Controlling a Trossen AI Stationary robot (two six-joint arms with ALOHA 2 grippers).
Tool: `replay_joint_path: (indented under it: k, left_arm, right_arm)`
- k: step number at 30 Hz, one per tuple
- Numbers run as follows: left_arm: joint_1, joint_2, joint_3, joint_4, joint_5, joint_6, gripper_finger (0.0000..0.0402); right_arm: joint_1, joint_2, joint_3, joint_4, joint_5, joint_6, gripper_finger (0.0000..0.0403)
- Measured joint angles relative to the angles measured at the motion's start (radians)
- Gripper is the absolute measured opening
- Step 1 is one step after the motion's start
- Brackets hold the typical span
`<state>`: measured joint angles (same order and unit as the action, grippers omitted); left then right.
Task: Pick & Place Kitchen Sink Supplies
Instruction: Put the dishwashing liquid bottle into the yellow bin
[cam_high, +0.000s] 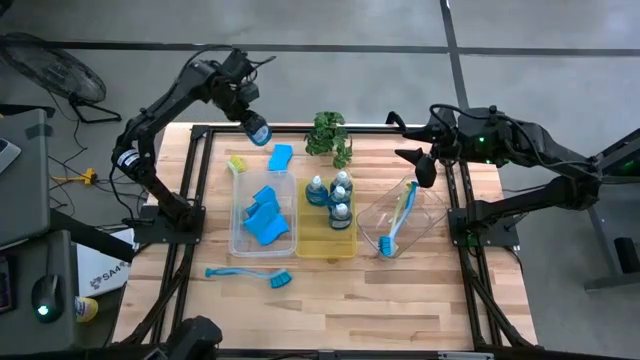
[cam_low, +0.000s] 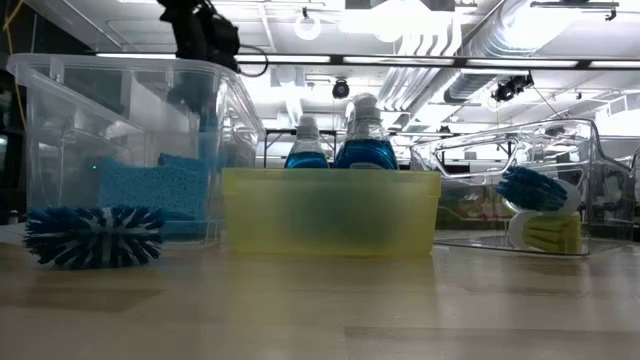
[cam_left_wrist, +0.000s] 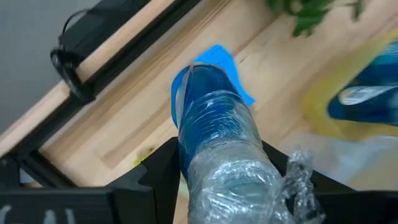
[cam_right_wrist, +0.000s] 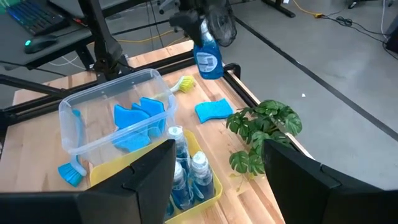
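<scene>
Left gripper (cam_high: 250, 122), upper left of the high view, is clamped on a clear bottle of blue dish soap (cam_high: 257, 131), held in the air above the table's (cam_high: 400, 300) far edge. A loose wavy blue sponge (cam_high: 280, 157) lies just below it. Right gripper (cam_high: 422, 158), upper right, hovers with fingers apart, empty, over the tilted clear tray (cam_high: 432, 205) holding a blue brush (cam_high: 398, 225).

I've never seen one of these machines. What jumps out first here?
The left gripper holds a blue dish soap bottle in the air above the table's far left corner. Below, a yellow tray at mid-table holds four more bottles, beside a clear bin of blue sponges.
</scene>
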<state>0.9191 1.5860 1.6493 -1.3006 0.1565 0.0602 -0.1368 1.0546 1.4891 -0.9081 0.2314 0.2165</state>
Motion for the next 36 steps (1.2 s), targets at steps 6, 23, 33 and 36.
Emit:
replay_joint_path:
  k: [6, 23, 33, 36]
  left_arm:
    - [-0.050, -0.001, 0.100, -0.048, 0.052, 0.015, 0.0163]
    - [-0.277, -0.001, 0.237, -0.109, 0.065, -0.063, 0.0163]
    - [-0.421, -0.001, 0.237, -0.099, 0.065, -0.135, 0.0163]
    - [-0.465, -0.001, 0.237, -0.087, 0.065, -0.148, 0.0163]
  right_arm:
    - [0.000, 0.000, 0.000, 0.000, 0.000, -0.017, 0.0232]
    - [0.000, 0.000, 0.000, 0.000, -0.041, -0.060, 0.0232]
    - [0.000, 0.000, 0.000, 0.000, -0.068, -0.087, 0.0232]
    - [0.000, 0.000, 0.000, 0.000, -0.084, -0.098, 0.0232]
